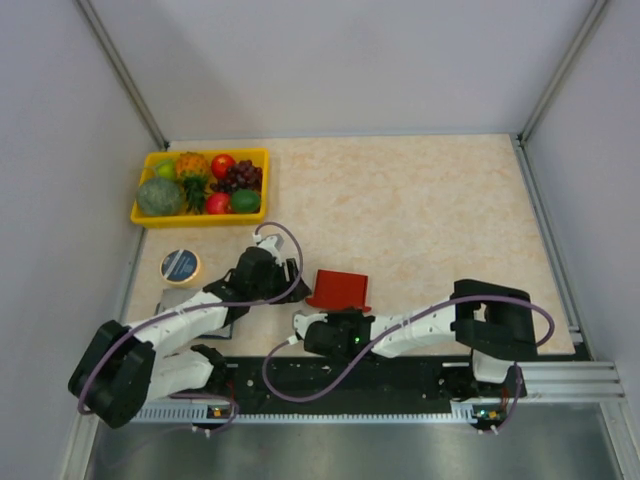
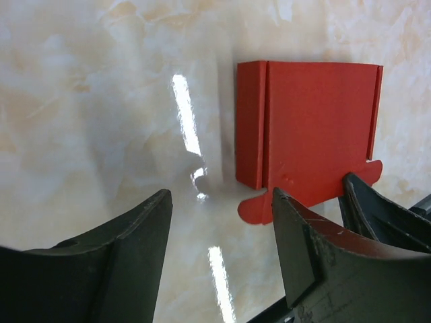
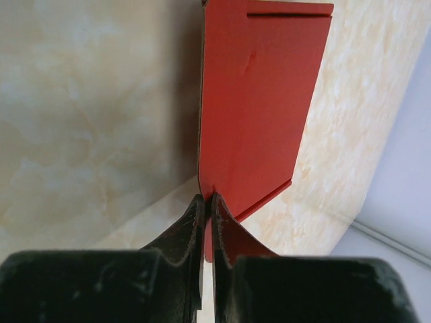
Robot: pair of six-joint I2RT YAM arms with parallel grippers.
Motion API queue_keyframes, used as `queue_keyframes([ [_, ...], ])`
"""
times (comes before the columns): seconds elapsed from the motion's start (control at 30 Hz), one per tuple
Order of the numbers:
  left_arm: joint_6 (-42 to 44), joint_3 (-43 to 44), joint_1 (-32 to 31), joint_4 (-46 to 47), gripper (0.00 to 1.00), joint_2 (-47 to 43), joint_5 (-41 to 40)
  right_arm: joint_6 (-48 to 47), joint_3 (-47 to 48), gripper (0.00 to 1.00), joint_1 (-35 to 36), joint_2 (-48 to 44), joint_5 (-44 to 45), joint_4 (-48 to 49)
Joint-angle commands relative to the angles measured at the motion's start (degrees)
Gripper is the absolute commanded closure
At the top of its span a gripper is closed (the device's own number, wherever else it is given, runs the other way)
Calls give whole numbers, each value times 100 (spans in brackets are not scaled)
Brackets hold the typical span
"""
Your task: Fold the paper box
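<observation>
Your right gripper [image 3: 207, 202] is pinched shut on the near edge of the paper box [image 3: 256, 101]. The box sits at the front middle of the table [image 1: 430, 200], between your two arms. Your left gripper [image 2: 221, 202] is spread wide just beside the box's left side, nothing between its fingers.

We take this for a robotics lab test cell: plain grey panels [image 1: 350, 60] enclose a marble-patterned table [image 1: 430, 200], a left arm [image 1: 180, 320] and a right arm [image 1: 420, 330] are bolted to a metal rail [image 1: 570, 380], and a yellow tray [image 1: 200, 221] holds fruit props.
</observation>
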Motion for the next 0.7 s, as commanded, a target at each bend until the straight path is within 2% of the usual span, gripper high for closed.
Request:
queue_keyframes([
  [0.0,377,389,26,681,35,565,228,328,-411,98,-25,-3,-663,554],
  [0.07,333,380,26,707,34,600,122,232,-508,98,-43,-91,-821,581],
  [0.17,158,380,34,734,28,574,78,178,-430,91,-43,-100,-814,538],
  [0.27,35,371,43,742,27,496,52,511,-289,69,-61,-266,-708,450],
  [0.33,-27,275,96,786,26,364,52,740,-245,64,-61,-564,-655,327],
  [0.5,-45,195,289,743,25,161,192,1750,10,56,-69,-1426,-549,-112],
  [0.53,-28,196,307,716,25,152,227,2221,36,55,-96,-1749,-567,-157],
  [0.67,-19,161,395,847,25,187,298,3384,-69,53,-674,-2541,-1356,-201],
])
